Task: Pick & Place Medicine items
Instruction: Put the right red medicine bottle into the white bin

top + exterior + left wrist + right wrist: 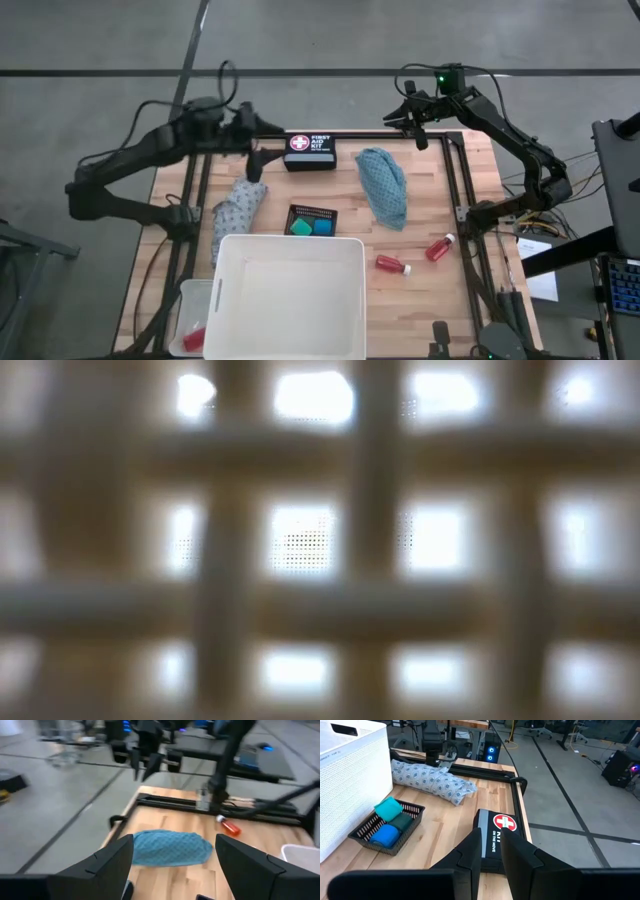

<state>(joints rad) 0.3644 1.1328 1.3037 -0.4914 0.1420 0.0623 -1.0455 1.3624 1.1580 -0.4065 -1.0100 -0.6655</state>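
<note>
Grey concrete floor surrounds the wooden table (420,290) we work at. Our left gripper (254,164) hangs over the far left part, fingers (107,865) spread wide and empty; our right gripper (415,120) hangs at the far right edge, fingers (472,852) nearly together, holding nothing. We see the teal cloth (384,186) lying with its long axis running from the far edge toward the near one, and the grey cloth (234,213) doing the same, slightly slanted. Between them sit the first aid kit (309,151) and the mesh tray (312,219) holding the tubs (321,228). Two red bottles (392,264) lie flat near the right edge; the nearer one lies close beside the white tub and points its cap right.
</note>
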